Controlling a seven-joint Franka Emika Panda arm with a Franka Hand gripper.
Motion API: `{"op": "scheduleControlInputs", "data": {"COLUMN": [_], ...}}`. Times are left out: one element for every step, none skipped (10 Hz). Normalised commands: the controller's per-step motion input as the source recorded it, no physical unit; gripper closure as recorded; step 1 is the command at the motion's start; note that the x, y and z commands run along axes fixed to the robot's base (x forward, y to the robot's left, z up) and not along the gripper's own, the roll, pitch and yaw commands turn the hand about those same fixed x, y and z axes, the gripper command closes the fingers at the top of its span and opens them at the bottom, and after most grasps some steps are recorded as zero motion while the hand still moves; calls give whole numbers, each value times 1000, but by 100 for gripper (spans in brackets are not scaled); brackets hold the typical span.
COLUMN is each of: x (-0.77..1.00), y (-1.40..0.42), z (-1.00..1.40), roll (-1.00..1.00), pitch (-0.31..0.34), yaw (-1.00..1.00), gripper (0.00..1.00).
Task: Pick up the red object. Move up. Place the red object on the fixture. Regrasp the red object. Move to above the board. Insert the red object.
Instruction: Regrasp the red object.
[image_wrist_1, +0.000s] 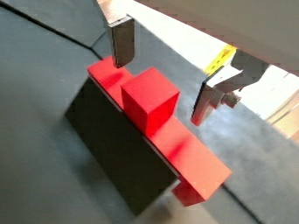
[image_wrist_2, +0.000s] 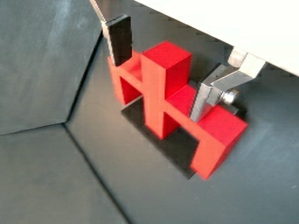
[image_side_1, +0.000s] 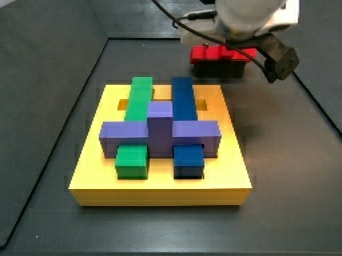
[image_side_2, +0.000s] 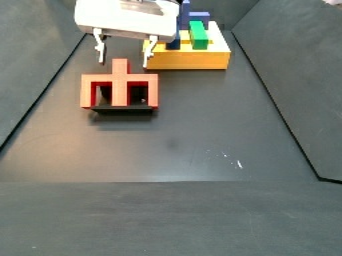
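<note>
**Red block on the fixture, gripper spread above it**

One red object (image_side_2: 120, 90) lies on the one dark fixture (image_side_2: 123, 108), left of centre in a side view, well apart from the yellow board (image_side_2: 190, 55) at the top of that frame. This view shows the red piece whole from above: a crossbar with prongs and a short stub pointing toward the gripper (image_side_2: 123, 48), which sits just above it in the frame. In a side view from the board's end, only a strip of the red object (image_side_1: 221, 54) shows at the upper right, its far part hidden behind the gripper (image_side_1: 238, 52) and the white wrist; the fixture (image_side_1: 218, 70) is a dark box beneath it.

That same view gives the board (image_side_1: 94, 160) in full, filling the centre: one green block (image_side_1: 131, 160), one blue block (image_side_1: 189, 160) and one purple cross-shaped block (image_side_1: 158, 130) across them. In the view with the whole red piece, the board is partly covered by the arm.

Both wrist views show the two silver fingers (image_wrist_1: 122, 45) set wide, standing either side of the red object (image_wrist_1: 149, 101) without clasping it; one finger (image_wrist_2: 214, 94) looks just beside or against the raised red part (image_wrist_2: 163, 87), and contact cannot be told. The fixture (image_wrist_1: 111, 153) appears as a dark slab under the red piece.
</note>
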Motion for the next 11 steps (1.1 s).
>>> {"op": "scheduleControlInputs", "data": {"x": [14,0,0,31,9,0,63,154,117,151,57], "y": [0,0,9,0,0,0,0,0,0,0,0], "z": [-89,0,0,-109,-289,-206,-134,-80,-43,0,0], "roll": [366,163,-31,0,0,-237,-323,-171,-57,29,80], "pitch": [0,0,0,0,0,0,0,40,49,191,126], "yaw": [71,29,0,0,-40,-120,-206,-277,-217,-171,-163], "gripper": [0,0,0,0,0,0,0,0,0,0,0]}}
